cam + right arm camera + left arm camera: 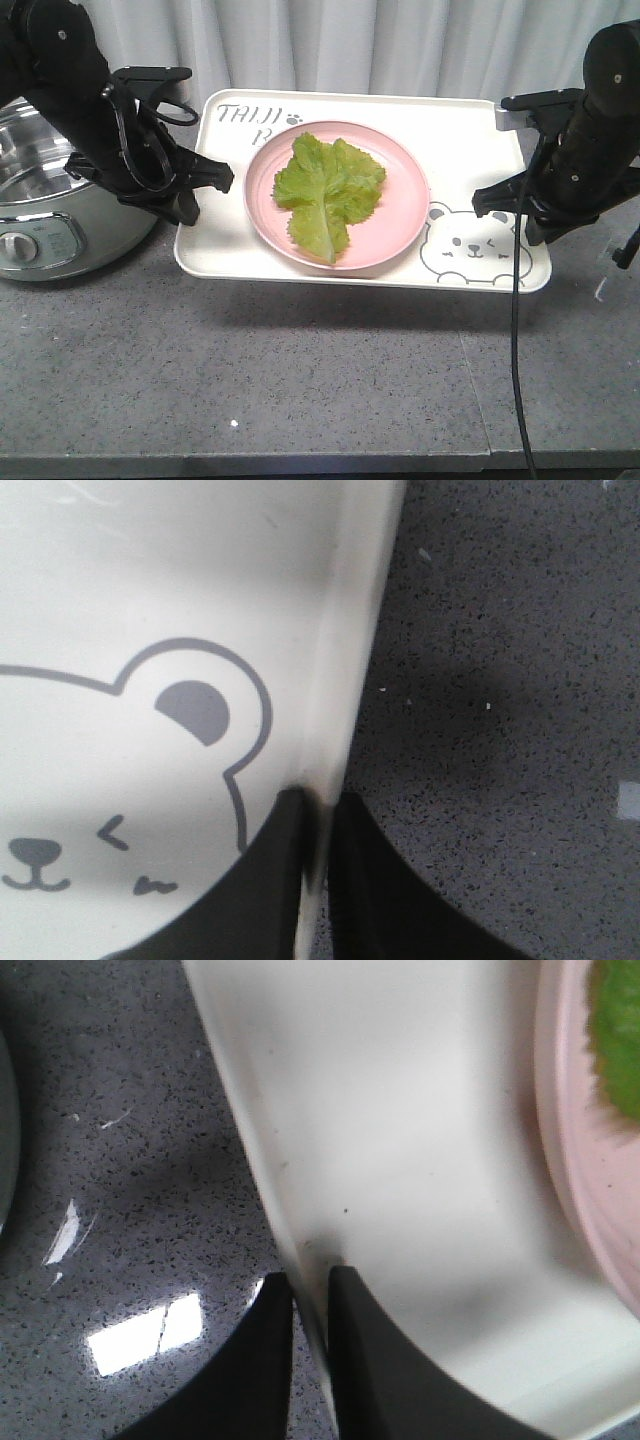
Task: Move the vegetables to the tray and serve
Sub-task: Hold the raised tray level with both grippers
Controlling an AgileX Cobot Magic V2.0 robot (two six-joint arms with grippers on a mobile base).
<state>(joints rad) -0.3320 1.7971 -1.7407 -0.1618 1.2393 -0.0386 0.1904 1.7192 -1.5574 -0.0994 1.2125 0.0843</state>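
Reaching in from opposite sides in the front view, both black arms bent down toward the tray (460,130). The left gripper (205,180) met its short edge beside the steel pot (40,200). The right gripper (490,200) met the opposite edge, beside the bear face (470,245). The lettuce leaf (325,190) lay on the pink plate (400,215) between the two grippers, well apart from both. The tray cast a shadow on the countertop (300,380).

At the left wrist, the left gripper (310,1285) had its jaws pinching the tray (400,1110) rim, one finger inside and one outside. The lettuce leaf (620,1030) sat far beyond the inner finger.

At the right wrist, the right gripper (317,805) likewise clamped the tray (150,580) rim, the bear face (100,780) just beside its inner finger.
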